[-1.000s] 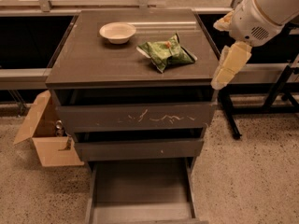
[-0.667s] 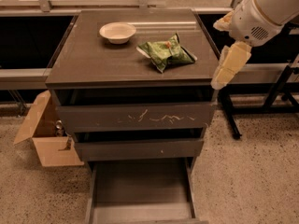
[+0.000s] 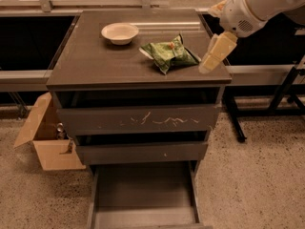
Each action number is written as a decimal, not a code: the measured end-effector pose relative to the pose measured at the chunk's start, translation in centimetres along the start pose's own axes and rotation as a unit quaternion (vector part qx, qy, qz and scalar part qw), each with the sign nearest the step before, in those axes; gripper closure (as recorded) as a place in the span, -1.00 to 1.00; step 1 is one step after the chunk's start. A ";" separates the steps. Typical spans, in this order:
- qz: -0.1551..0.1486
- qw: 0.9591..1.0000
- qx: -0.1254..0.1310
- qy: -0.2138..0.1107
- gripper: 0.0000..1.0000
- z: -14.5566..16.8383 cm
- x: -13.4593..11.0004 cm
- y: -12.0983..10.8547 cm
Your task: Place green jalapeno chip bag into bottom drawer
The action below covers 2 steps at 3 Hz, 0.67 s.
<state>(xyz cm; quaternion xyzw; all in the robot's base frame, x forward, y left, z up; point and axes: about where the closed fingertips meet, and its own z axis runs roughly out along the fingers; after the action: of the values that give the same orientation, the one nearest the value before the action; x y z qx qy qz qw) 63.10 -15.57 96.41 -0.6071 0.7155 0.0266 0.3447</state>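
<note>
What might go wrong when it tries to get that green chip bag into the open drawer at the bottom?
The hand hovers at the right edge of the cabinet top, beside the green jalapeno chip bag. The bag looks crumpled and shiny, so it may slip from a grasp. A sideways nudge might push it toward the bowl. The bottom drawer sits far below; released too high, the bag may miss it.

Green jalapeno chip bag [image 3: 169,55]: shiny, crumpled, white-edged, lying flat on desk [image 3: 95,61] top, right half, mid-depth. Bottom drawer [image 3: 143,185]: dark grey, pulled out below the desk's front edge. Gripper [image 3: 209,63] at the right edge, just beside the bag.
</note>
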 end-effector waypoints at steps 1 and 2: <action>-0.008 1.000 0.012 -0.019 -1.00 2.9 -1.2 -2.3; -0.013 0.999 0.009 -0.031 -1.00 6.0 -1.9 -3.8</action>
<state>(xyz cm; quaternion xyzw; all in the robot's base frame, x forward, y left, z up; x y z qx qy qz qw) 69.29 -12.18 94.24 -0.6119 0.6966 0.0347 0.3729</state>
